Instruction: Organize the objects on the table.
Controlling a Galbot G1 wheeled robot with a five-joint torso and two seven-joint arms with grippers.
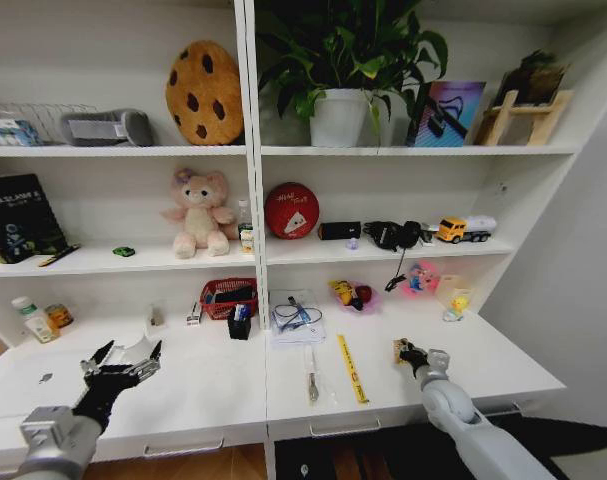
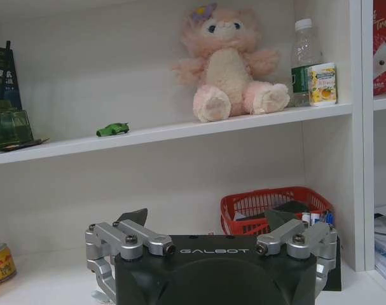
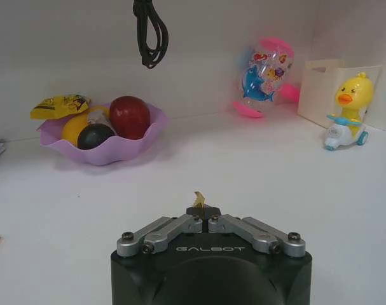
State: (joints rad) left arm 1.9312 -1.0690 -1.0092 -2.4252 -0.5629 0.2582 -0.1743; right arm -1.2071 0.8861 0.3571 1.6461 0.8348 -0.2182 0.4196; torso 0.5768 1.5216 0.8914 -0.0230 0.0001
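A white shelving unit rises behind a long white desk point(image 1: 213, 385) with slim drawer handles along its front edge. On the desk's left sit two small containers: a green-capped bottle point(image 1: 33, 320) and a short can point(image 1: 59, 316). Further right stand a red basket point(image 1: 229, 297), a black holder point(image 1: 239, 322) with pens, a stack of papers point(image 1: 297, 318) with a cable on top, one pen-like tool point(image 1: 311, 376) and one yellow ruler point(image 1: 351, 368) lying lengthwise. Behind them is a purple bowl point(image 3: 103, 136) holding a red ball, a dark ball and a yellow packet; then a pink fish toy point(image 3: 264, 77), a white box point(image 3: 332, 89) and a yellow duck on a scooter point(image 3: 348, 111).

The shelf above carries one pink plush bear point(image 2: 227, 60), one tiny green car point(image 2: 112, 129) and a clear bottle point(image 2: 303, 60) with a small yellow-labelled carton against it. Higher up sit a cookie cushion point(image 1: 204, 93) and a potted plant point(image 1: 343, 65).

The left gripper point(image 1: 121, 362) hovers over the desk's left part with its fingers spread wide and nothing between them. The right gripper point(image 1: 411, 352) is low over the desk's right part, fingers pinched on a small yellowish scrap point(image 3: 198, 200). Both gripper bodies read "GALBOT".
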